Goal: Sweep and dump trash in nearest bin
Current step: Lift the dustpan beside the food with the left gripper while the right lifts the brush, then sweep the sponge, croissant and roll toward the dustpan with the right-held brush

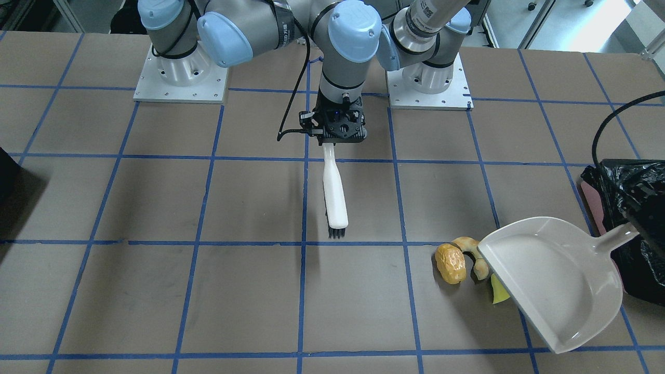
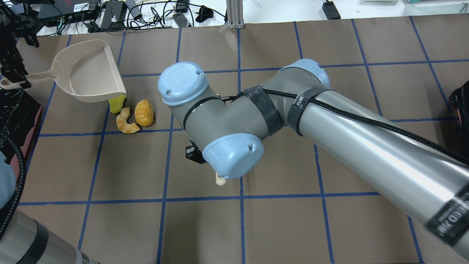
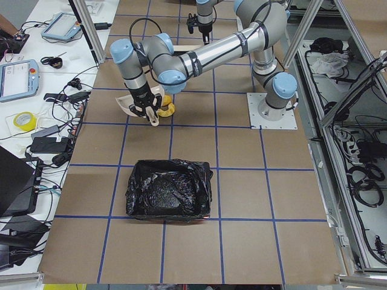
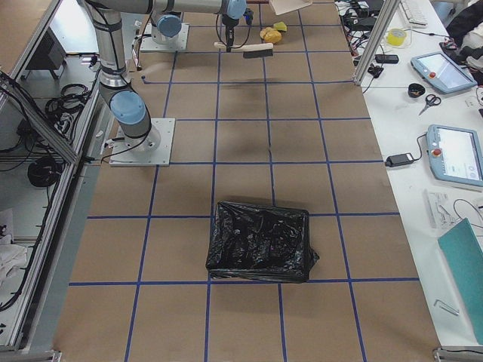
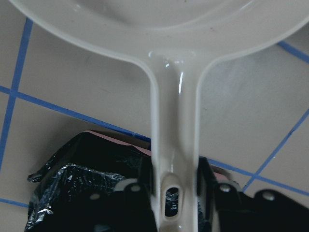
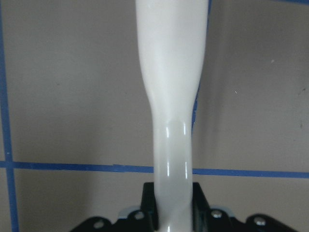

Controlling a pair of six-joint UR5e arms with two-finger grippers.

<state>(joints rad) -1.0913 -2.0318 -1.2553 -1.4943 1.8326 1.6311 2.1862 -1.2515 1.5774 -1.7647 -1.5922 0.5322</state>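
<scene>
Gridded table: brush points away from robot (dustpan faces trash).

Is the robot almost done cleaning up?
Not yet. Tools are picked up: the left hand holds the beige plastic dustpan, the right hand the white brush. The golden bread roll, tan croissant and yellow wedge lie unswept beside the pan; the black-bagged bin waits.

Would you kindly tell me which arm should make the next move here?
Right: the right gripper holds the brush needed to sweep the trash, while the left gripper holds the dustpan at the pieces.
</scene>
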